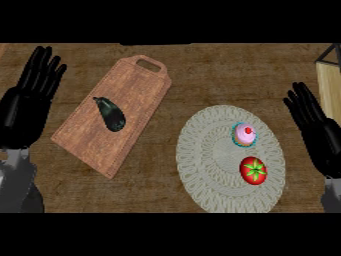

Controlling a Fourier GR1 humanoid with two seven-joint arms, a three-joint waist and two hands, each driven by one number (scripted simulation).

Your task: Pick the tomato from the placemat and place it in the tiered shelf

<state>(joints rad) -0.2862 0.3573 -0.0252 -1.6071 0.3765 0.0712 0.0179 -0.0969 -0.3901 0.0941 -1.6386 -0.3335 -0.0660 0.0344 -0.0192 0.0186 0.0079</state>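
Wooden counter (202,75): tomato (253,170) on placemat (210,165), both hands (324,135) open, empty.

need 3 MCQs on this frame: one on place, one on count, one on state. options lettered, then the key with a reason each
1. Where does the tomato lie?
A. on the cutting board
B. on the placemat, nearer the robot than the cupcake
C. in the tiered shelf

2. How many things lie on the placemat?
A. one
B. two
C. three

3. How is the right hand?
A. open, holding nothing
B. curled round the tomato
C. pressing on the cupcake

Key:
1 B: the tomato sits on the round placemat below the cupcake.
2 B: only tomato and cupcake are on it; the eggplant is on the cutting board.
3 A: its fingers are straight, beside the placemat.
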